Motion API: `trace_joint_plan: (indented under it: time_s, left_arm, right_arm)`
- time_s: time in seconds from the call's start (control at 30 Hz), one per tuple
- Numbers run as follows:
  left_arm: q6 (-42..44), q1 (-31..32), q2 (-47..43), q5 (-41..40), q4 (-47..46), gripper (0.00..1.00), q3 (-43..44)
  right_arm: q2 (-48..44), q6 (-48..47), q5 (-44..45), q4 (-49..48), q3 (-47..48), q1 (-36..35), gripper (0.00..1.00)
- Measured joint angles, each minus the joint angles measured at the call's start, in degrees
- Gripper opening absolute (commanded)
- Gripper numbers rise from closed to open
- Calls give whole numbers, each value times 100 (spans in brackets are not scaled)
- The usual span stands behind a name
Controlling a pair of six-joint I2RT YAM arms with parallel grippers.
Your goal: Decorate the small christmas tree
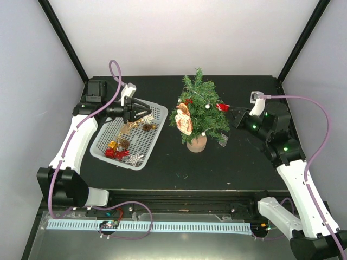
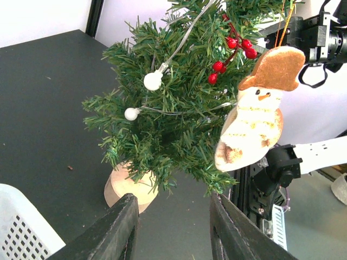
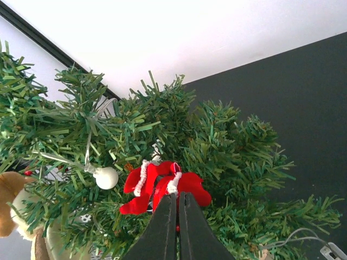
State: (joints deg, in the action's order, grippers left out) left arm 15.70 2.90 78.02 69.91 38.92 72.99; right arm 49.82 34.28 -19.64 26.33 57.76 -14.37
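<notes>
**Scene inventory, near edge to far**

1. White basket (image 1: 102,152), lower left of centre in the top view. It holds about 8 loose ornaments, among them a red piece (image 1: 116,154) and a silver star (image 1: 134,158). A corner of the basket shows at lower left in the left wrist view.
2. Small christmas tree (image 1: 201,108), centre of the table. It stands upright on its round wooden base (image 1: 196,143), just right of the basket and apart from it. Already on it:
   - 1 snowman ornament (image 2: 252,130) on the basket side
   - 1 sprig of red berries (image 2: 234,50)
   - a wire of white bead lights (image 2: 153,80)
3. Left gripper (image 1: 147,111), above the far end of the basket. Its fingers (image 2: 116,230) are spread with nothing between them, and they point at the tree.
4. Right gripper (image 3: 176,219), at the tree's right side in the top view. Its fingers are pressed together, pinching a red ornament (image 3: 162,187) with white trim against the outer branches.

**Condition:** whether the red ornament has caught on a branch cannot be told.

**Hazards, as judged:**
- Letting go before it hooks would likely drop the ornament through the needles to the table.
- Pressing inward on this side could tilt or slide the tree, since its base is narrow under a bushy crown.
- Backing the fingers out may snag the bead wire (image 3: 105,177) beside the ornament and drag the tree along.
</notes>
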Motion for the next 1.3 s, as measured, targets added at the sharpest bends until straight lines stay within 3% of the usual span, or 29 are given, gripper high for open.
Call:
trace_joint_plan:
  time_s: [0.33, 0.57, 0.77, 0.93, 1.1, 1.3]
  left_arm:
    - [0, -20, 0, 0, 0, 38, -2]
    - [-2, -20, 0, 0, -2, 38, -2]
    - [-2, -20, 0, -4, -7, 38, -22]
    - [0, -20, 0, -13, -39, 38, -37]
    - [0, -20, 0, -66, -46, 38, -39]
    - [20, -20, 0, -140, -57, 38, -61]
  right_arm:
    - [326, -20, -2, -195, 4, 0, 2]
    - [575, -107, -129, -216, 72, 0, 11]
    - [551, -170, -262, -240, 72, 0, 13]
    - [575, -269, -350, -229, 72, 0, 34]
    - [503, -278, -310, -232, 72, 0, 39]
    - [120, -289, 37, -144, 72, 2, 34]
